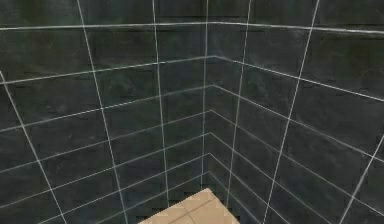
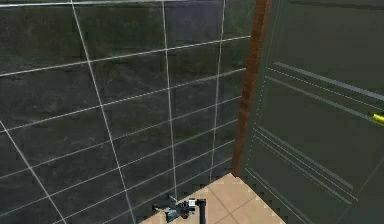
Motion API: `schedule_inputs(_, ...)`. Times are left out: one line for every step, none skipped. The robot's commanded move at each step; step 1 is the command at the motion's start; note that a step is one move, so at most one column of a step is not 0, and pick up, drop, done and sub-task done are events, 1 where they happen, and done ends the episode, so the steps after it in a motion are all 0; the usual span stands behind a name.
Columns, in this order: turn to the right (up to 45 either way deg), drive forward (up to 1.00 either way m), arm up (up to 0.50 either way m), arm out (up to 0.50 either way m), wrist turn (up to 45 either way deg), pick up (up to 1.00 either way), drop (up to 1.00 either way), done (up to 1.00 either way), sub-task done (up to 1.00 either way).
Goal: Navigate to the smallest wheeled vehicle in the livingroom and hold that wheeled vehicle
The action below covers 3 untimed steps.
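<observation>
While a corner of dark tiled wall [image 1: 120,100] is faced and a door [image 2: 320,120] lies to the arm's side, the task is judged barely begun. The living room is yet to be reached, and where the wheeled vehicle stands cannot be told. Nothing is held by the gripper [image 2: 166,211], which is seen against bare floor [image 2: 232,198] and wall. How its fingers are set cannot be told.
</observation>
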Motion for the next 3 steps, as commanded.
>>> schedule_inputs(0.0, 0.0, -0.3, 0.0, 0.0, 0.0, 0.0, 0.0, 0.0)
schedule_inputs(0.0, 0.0, 0.0, 0.0, 0.0, 1.0, 0.0, 0.0, 0.0)
schedule_inputs(0.0, 0.0, 0.1, 0.0, 0.0, 0.0, 0.0, 0.0, 0.0)
